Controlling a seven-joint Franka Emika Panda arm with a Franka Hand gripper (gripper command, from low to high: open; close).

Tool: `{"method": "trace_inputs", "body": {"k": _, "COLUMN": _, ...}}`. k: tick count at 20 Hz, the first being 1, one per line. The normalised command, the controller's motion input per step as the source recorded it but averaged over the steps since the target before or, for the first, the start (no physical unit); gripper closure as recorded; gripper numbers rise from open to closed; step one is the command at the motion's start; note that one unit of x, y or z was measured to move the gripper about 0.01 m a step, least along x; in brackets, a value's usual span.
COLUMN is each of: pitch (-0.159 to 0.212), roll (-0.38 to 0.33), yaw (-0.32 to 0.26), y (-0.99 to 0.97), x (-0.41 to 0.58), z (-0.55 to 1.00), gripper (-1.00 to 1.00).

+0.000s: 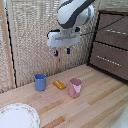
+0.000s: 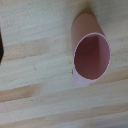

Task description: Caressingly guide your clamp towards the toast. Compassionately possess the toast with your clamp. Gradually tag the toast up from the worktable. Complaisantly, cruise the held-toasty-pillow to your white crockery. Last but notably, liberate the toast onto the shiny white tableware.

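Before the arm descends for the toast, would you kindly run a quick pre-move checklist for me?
1. Toast lies free on the worktable, between the blue cup and pink cup: ok.
2. Clamp holds nothing: ok.
3. Clamp aligned over the toast: not ok; the wrist view shows the pink cup instead.
4. Finger gap wide enough: ok.
5. White crockery bare where visible: ok.

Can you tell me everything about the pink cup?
The pink cup is a small, plain cup that looks like smooth plastic. It stands upright on the wooden worktable, mouth open upward, and the wrist view shows it empty inside. The toast lies just beside it, toward the exterior view's left, apparently not touching. Nothing holds the cup.
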Motion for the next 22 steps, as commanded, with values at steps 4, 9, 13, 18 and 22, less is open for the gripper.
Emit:
{"method": "trace_inputs", "body": {"k": 4, "pitch": 0.001, "roll": -0.020, "yaw": 0.182, "y": -0.11, "x": 0.326, "z": -0.40, "gripper": -1.00}}
{"method": "trace_inputs", "body": {"k": 9, "pitch": 0.000, "roll": -0.012, "yaw": 0.208, "y": -0.15, "x": 0.321, "z": -0.43, "gripper": -1.00}}
{"method": "trace_inputs", "body": {"k": 13, "pitch": 0.001, "roll": -0.034, "yaw": 0.209, "y": -0.12, "x": 0.299, "z": -0.44, "gripper": -1.00}}
{"method": "trace_inputs", "body": {"k": 18, "pitch": 0.029, "roll": -0.058, "yaw": 0.150, "y": -0.07, "x": 0.172, "z": -0.43, "gripper": -1.00}}
{"method": "trace_inputs", "body": {"k": 22, "pitch": 0.042, "roll": -0.035, "yaw": 0.012, "y": -0.15, "x": 0.156, "z": -0.40, "gripper": -1.00}}
